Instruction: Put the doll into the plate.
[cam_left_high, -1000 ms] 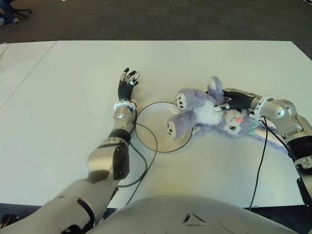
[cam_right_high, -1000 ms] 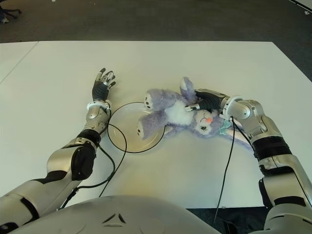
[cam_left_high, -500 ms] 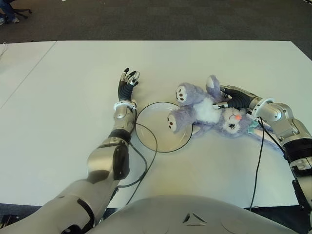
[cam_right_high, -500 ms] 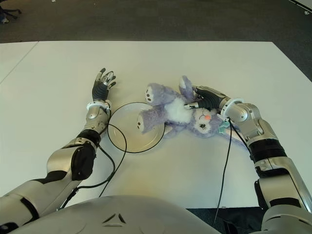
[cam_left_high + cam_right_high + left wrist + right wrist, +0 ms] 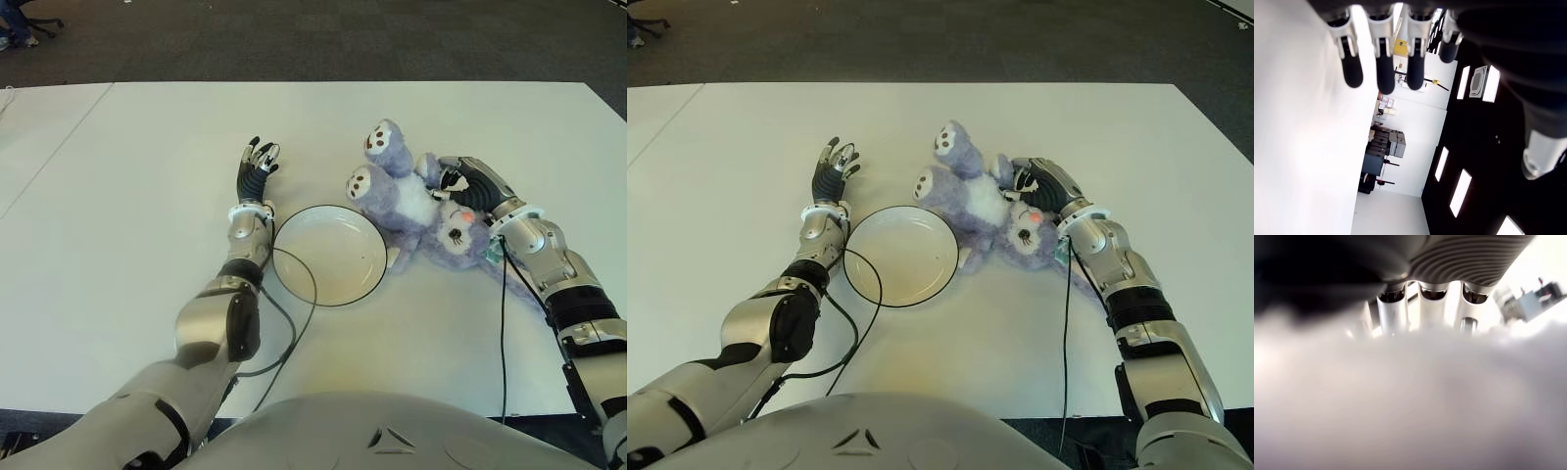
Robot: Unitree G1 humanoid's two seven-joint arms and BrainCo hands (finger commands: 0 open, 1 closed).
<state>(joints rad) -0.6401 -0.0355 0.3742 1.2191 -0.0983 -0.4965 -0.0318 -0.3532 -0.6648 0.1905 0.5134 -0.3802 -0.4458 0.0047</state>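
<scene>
The purple plush doll [image 5: 416,206] lies on the white table just right of the plate, its two feet pointing to the far side and its head toward me. The white plate [image 5: 328,257] with a dark rim holds nothing. My right hand [image 5: 462,179] lies over the doll's upper body at its right side, fingers curled into the fur; fur fills the right wrist view, with the fingers [image 5: 1432,308] pressed into it. My left hand [image 5: 257,168] shows beyond the plate's left rim, fingers spread and holding nothing.
A black cable [image 5: 294,318] loops from my left arm across the plate's near-left rim. Another cable [image 5: 504,333] runs along my right forearm. The white table [image 5: 147,245] ends at a dark floor [image 5: 343,39] on the far side.
My right hand has swung the doll round: its legs, which lay over the plate's right side, now point to the far side, off the plate. The left hand has not moved.
</scene>
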